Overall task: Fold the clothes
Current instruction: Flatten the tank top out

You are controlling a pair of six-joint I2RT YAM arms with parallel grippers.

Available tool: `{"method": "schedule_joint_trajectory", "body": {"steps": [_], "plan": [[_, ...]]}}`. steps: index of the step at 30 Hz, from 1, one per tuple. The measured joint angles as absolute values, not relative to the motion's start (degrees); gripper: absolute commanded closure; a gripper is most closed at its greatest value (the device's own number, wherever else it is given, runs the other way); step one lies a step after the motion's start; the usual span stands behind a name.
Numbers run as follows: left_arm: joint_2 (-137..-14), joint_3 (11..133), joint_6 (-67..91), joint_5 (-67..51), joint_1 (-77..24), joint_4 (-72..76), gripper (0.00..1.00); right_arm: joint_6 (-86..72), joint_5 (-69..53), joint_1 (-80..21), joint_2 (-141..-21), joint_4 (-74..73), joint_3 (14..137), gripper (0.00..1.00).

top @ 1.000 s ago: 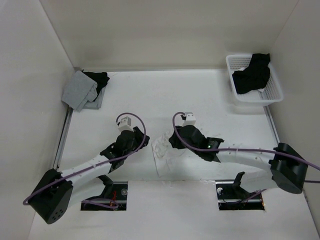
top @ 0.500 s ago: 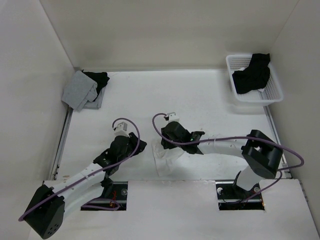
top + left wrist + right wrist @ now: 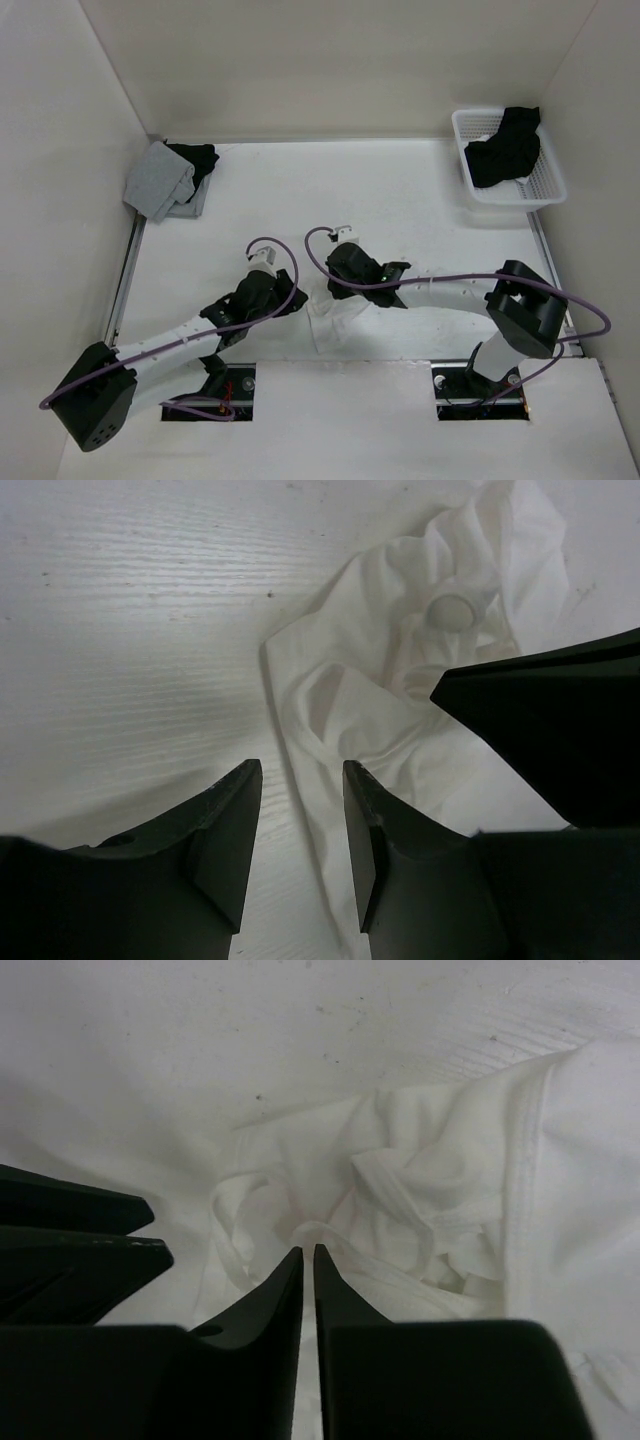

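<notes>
The clothes (image 3: 335, 322) are one crumpled white garment lying on the white table near the front edge, between the two arms. My left gripper (image 3: 292, 300) is at the garment's left edge; in the left wrist view it (image 3: 300, 775) stands open, with the edge of the clothes (image 3: 380, 700) running between its fingers. My right gripper (image 3: 330, 278) is over the garment's far part. In the right wrist view its jaws (image 3: 308, 1252) are pressed almost together, with a raised fold of the clothes (image 3: 430, 1210) at the tips.
A grey garment (image 3: 160, 180) with a black one (image 3: 195, 157) lies at the back left corner. A white basket (image 3: 545, 190) holding a black garment (image 3: 505, 145) stands at the back right. White walls enclose three sides. Two cut-outs (image 3: 225, 390) sit by the arm bases.
My right gripper has moved left onto the garment and gone from open to nearly shut on a fold. My left arm has moved slightly toward the front, by the garment's left edge.
</notes>
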State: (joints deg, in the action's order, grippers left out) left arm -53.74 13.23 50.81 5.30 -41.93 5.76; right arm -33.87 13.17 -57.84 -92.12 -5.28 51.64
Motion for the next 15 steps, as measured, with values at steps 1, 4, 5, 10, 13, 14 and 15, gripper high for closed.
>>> {"method": "schedule_joint_trajectory", "body": {"steps": [1,4,5,10,13,14,15], "plan": [[-54.24,13.63,50.78,5.32,-42.17,5.96,0.63,-33.8,13.02,-57.84,-91.66,-5.23,51.64,0.74],[-56.77,15.14,50.78,5.43,-42.48,7.11,0.65,-33.47,12.49,-57.84,-91.53,-5.28,51.64,0.75],[-57.43,15.55,50.76,5.54,-42.54,7.09,0.66,-33.34,12.38,-57.84,-91.53,-5.48,51.64,0.76],[-63.9,18.2,50.76,6.48,-43.51,8.43,0.71,-33.21,12.25,-57.84,-91.42,-5.26,51.2,0.77],[-66.32,18.55,50.76,7.2,-43.97,8.82,0.74,-33.26,12.19,-57.87,-90.5,-5.04,49.76,0.76],[-66.94,18.55,50.78,7.55,-43.99,8.82,0.74,-33.3,12.19,-57.84,-90.26,-5.08,49.58,0.76],[-67.2,18.55,50.76,7.73,-44.01,8.82,0.74,-33.36,12.19,-57.84,-90.08,-5.02,49.5,0.76]]}}
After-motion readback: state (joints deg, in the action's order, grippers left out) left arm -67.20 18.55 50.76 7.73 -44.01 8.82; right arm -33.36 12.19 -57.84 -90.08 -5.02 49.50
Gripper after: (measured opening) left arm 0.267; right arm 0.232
